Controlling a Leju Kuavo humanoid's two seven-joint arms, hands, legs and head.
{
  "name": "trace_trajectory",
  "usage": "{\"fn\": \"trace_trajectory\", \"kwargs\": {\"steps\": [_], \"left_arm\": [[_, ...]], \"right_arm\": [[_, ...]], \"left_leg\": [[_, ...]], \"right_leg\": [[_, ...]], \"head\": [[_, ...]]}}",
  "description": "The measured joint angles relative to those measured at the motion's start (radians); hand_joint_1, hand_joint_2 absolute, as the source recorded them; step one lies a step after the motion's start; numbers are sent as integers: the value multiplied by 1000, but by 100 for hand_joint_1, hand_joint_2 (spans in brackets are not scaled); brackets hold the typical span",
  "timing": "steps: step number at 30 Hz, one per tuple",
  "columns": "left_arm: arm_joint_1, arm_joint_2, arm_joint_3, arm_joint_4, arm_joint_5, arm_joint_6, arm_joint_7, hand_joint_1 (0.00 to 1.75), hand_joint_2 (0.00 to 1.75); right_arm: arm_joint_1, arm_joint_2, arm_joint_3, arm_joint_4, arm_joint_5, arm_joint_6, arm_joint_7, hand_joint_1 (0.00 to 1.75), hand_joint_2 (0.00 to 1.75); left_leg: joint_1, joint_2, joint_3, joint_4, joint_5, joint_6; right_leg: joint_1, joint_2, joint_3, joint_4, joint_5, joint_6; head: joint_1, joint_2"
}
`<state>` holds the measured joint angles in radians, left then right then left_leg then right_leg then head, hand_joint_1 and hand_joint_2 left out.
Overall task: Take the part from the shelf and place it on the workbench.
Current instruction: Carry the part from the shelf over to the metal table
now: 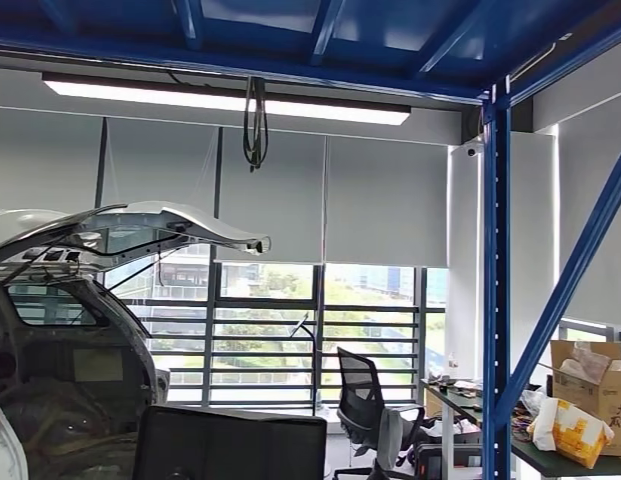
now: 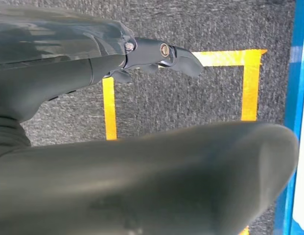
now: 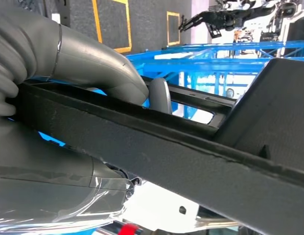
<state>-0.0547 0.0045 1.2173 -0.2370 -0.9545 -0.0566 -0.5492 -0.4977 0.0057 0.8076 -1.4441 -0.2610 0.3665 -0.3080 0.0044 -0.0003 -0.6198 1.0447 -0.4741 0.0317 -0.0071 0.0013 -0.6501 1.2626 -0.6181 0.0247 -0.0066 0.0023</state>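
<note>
Black, flat, frame-like moulded part (image 3: pixel 202 161) with a matte, faintly grainy surface sits in the right hand (image 3: pixel 69 122): in the right wrist view the thick grey thumb (image 3: pixel 102 68) lies along one face of its long bar and the darker fingers (image 3: pixel 69 191) close against the opposite face, so the bar is clamped between them. That bar runs slantwise away from the hand and widens at its far end into a broad dark panel; a second thinner rail runs beside it, leaving an open slot between the two, and a raised seam follows the bar's edge. Beyond the part, bright blue steel shelf framing (image 3: pixel 224 54) crosses close behind it, and farther off grey floor carries yellow taped squares (image 3: pixel 172 27). The left hand (image 2: pixel 157 54) hangs over grey speckled carpet (image 2: pixel 172 98) marked with a yellow tape outline (image 2: pixel 250 83); its dark fingers are stretched out with nothing in them, and a blue upright (image 2: pixel 296 73) stands at the carpet's edge. From the head view, a blue steel post with a diagonal brace (image 1: pixel 497 300) rises on the right, beside a dark-topped workbench (image 1: pixel 563 462) crowded with a brown cardboard box (image 1: pixel 605 385) and a yellow-and-white packet (image 1: pixel 571 430). A white car body with raised tailgate (image 1: pixel 126 235) fills the left, a black mesh office chair (image 1: pixel 363 395) standing in the open floor between them before the windows.
</note>
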Motion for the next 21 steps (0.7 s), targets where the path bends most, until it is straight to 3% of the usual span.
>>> {"fn": "trace_trajectory", "kwargs": {"steps": [3, 5, 7, 8, 10, 12, 13, 14, 16, 18, 20, 21], "left_arm": [[0, -3, 0, 0, -3, -2, -3, 0, 175], [0, -5, 0, 0, -4, -3, -5, 0, 175], [0, -5, 0, 0, -6, -4, -7, 0, 175], [0, -6, 0, 0, -8, -4, -8, 0, 175], [1, -6, 0, 0, -11, -6, -10, 0, 175], [1, -4, 0, 0, -12, -6, -11, 0, 175], [0, -3, 0, 0, -12, -6, -12, 0, 175], [0, -2, 0, 0, -13, -6, -13, 0, 175], [0, -2, 0, 0, -16, -6, -14, 0, 175], [-3, -2, 0, 0, -19, -6, -15, 0, 175], [-6, -2, 0, 0, -20, -6, -16, 0, 175], [-7, -2, 0, 0, -20, -6, -17, 0, 175]], "right_arm": [[-4, 0, 4, -3, -2, 0, -2, 175, 175], [-5, 0, 5, -5, -3, -1, -3, 175, 175], [-6, 0, 6, -6, -3, -1, -4, 175, 175], [-7, 0, 6, -7, -4, -1, -4, 175, 175], [-8, 1, 7, -8, -4, -1, -4, 175, 175], [-6, 2, 8, -8, -4, -1, -5, 175, 175], [-5, 1, 9, -8, -4, -1, -5, 175, 175], [-4, 1, 10, -8, -4, -1, -5, 175, 175], [-3, 1, 12, -8, -4, -1, -5, 175, 175], [-4, 2, 12, -9, -5, -1, -6, 175, 175], [-4, 3, 12, -11, -5, -1, -8, 175, 175], [-4, 3, 12, -12, -6, -1, -8, 175, 175]], "left_leg": [[-5, 0, -15, -1, 18, -3], [2, 0, -20, -4, 31, -14], [7, 0, -22, -12, 41, -25], [8, 0, -25, -10, 31, -29], [9, -1, -41, 42, -36, -37], [13, -1, -65, 155, -122, -46], [16, -1, -71, 205, -141, -52], [19, -1, -66, 231, -139, -58], [28, 0, -11, 183, -89, -72], [37, -2, 70, 62, -67, -86], [36, -4, 105, -4, -84, -81], [32, -5, 105, -9, -86, -71]], "right_leg": [[22, 0, 136, -209, 54, -36], [34, 1, 165, -269, 60, -47], [36, 0, 162, -284, 82, -50], [34, -2, 159, -293, 96, -55], [28, -7, 144, -309, 122, -61], [26, -9, 120, -307, 138, -62], [25, -10, 108, -303, 146, -59], [23, -11, 93, -298, 152, -55], [15, -12, 60, -278, 163, -46], [10, -11, 27, -248, 167, -34], [12, -10, 4, -226, 174, -22], [12, -10, -2, -222, 181, -15]], "head": [[0, 0], [0, 0], [0, 0], [0, 0], [0, 0], [0, 0], [0, 0], [0, 0], [0, 0], [0, 0], [0, 0], [-1, 0]]}}
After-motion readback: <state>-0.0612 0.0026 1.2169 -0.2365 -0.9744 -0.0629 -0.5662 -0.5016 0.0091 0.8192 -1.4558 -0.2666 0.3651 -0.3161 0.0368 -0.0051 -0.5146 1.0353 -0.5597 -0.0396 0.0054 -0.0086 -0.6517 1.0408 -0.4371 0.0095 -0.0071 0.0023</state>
